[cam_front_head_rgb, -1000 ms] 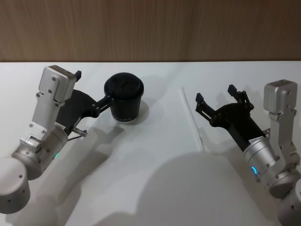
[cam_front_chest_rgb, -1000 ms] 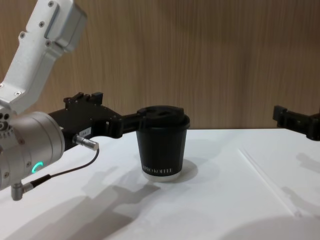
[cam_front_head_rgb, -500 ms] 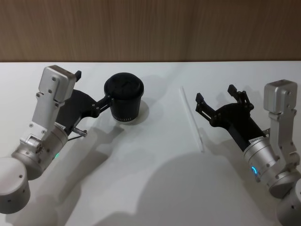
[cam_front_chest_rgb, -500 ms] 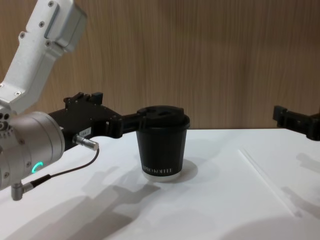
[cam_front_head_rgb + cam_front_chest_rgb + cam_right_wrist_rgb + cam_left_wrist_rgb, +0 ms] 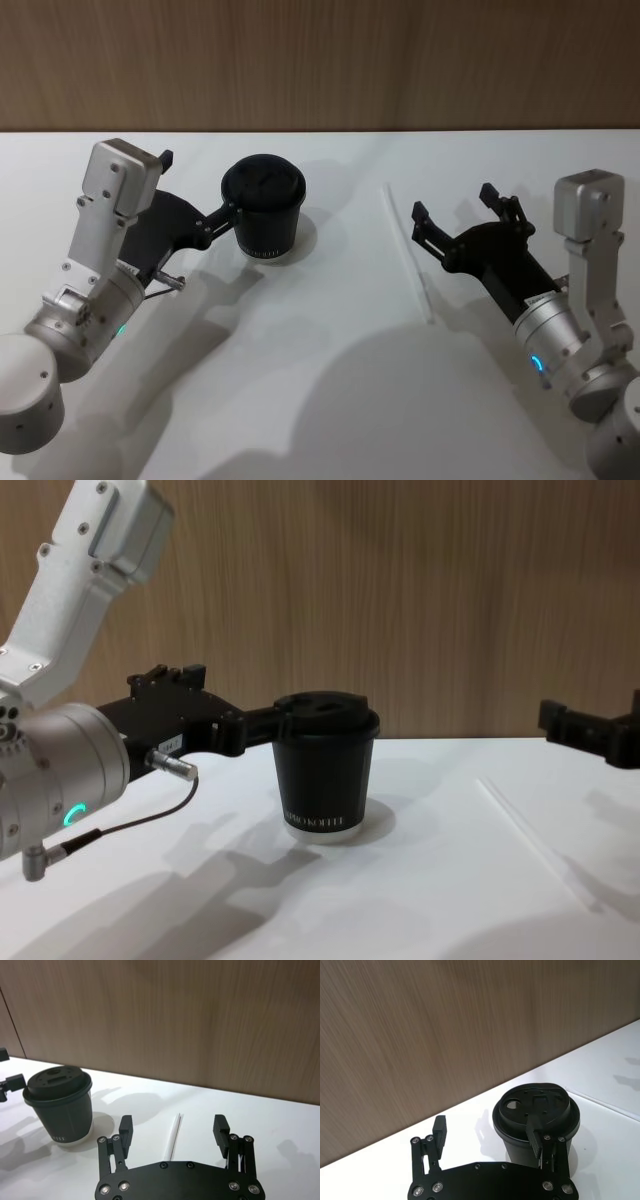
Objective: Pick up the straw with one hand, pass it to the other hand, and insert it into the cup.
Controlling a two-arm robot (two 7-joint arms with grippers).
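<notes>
Here, in the head view, the straw [image 5: 407, 252] lies flat on the white surface [image 5: 320, 380], running front to back. The right hand [image 5: 452, 201] hovers just to its right with its fingers spread wide, holding nothing, and the nearer fingertip stands close beside the straw's middle. The cup [image 5: 263, 212] stands upright well to the left of the straw. The left hand [image 5: 198, 183] reaches toward the cup from the left, also spread, with one finger at the cup's side.

In the left wrist view, the left hand [image 5: 486, 1129] shows two fingers far apart. The cup [image 5: 536, 1110] is at one finger rather than in the middle of the gap, and that fingertip overlaps the lid's rim; whether it touches cannot be told.

In the right wrist view, the right hand [image 5: 172, 1125] is released and empty. The straw [image 5: 173, 1137] lies on the surface ahead of it, lined up in the gap between the two fingers. The cup [image 5: 60, 1105] stands apart from it, off to one side.

In the chest view, the cup [image 5: 325, 780] sits mid-surface with a left finger meeting its lid rim. The straw [image 5: 530, 845] lies to its right, below the right hand at the picture's edge.
</notes>
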